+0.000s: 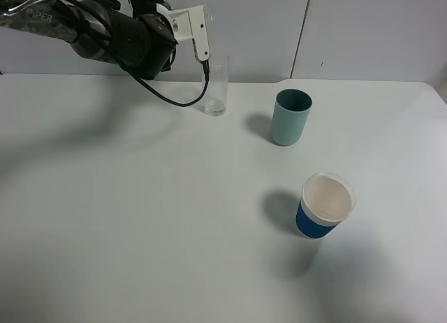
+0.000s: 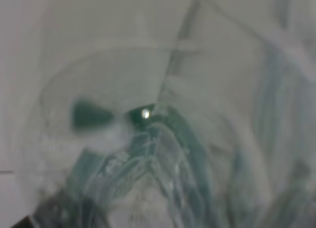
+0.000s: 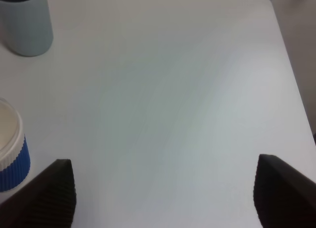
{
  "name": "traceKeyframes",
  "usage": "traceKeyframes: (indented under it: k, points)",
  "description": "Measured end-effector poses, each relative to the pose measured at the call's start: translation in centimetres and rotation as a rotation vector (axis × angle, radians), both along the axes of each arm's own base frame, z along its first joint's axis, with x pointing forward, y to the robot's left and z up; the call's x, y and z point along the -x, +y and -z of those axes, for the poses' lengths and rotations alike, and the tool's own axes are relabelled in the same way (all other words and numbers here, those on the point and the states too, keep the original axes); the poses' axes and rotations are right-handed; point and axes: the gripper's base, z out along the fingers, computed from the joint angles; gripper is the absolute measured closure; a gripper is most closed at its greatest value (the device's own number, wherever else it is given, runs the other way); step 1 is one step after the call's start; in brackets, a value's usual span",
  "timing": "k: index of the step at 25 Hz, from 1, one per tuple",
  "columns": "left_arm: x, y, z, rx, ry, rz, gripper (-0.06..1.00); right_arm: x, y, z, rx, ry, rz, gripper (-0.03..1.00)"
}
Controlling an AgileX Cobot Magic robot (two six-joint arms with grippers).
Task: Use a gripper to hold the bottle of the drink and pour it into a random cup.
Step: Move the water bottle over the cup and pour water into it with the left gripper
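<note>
My left gripper [image 1: 198,33], white-jawed on a thick black arm, is raised at the back of the table, right beside and above the rim of the tall clear glass [image 1: 215,86]. The left wrist view is filled by a very close, blurred clear plastic bottle with a green label [image 2: 148,154], which appears held between the jaws. In the high view the bottle itself is hard to make out. A black cable hangs from the arm next to the glass. My right gripper [image 3: 163,193] is open and empty over bare table, and is out of the high view.
A teal-green cup [image 1: 290,117] stands right of the glass; it also shows in the right wrist view [image 3: 24,20]. A blue-sleeved white paper cup [image 1: 325,205] stands nearer the front; its edge shows in the right wrist view [image 3: 10,149]. The table's right edge [image 3: 291,85] is close.
</note>
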Motion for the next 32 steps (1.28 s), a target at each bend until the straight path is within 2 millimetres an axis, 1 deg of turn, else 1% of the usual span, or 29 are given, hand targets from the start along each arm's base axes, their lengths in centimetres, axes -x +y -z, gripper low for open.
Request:
traceKeyframes:
  k: [10,16,25,32]
  points:
    - [0.0,0.2,-0.2,-0.041,-0.009,-0.006,0.4,0.0,0.0,0.0,0.0,0.0,0.0,0.23]
    - [-0.3,1.1,-0.3,-0.053,-0.025,-0.042,0.4,0.0,0.0,0.0,0.0,0.0,0.0,0.23]
    - [-0.3,1.2,-0.4,-0.057,-0.031,-0.05,0.4,0.0,0.0,0.0,0.0,0.0,0.0,0.23]
    - [-0.3,1.2,-0.4,-0.097,-0.022,-0.05,0.4,0.0,0.0,0.0,0.0,0.0,0.0,0.23]
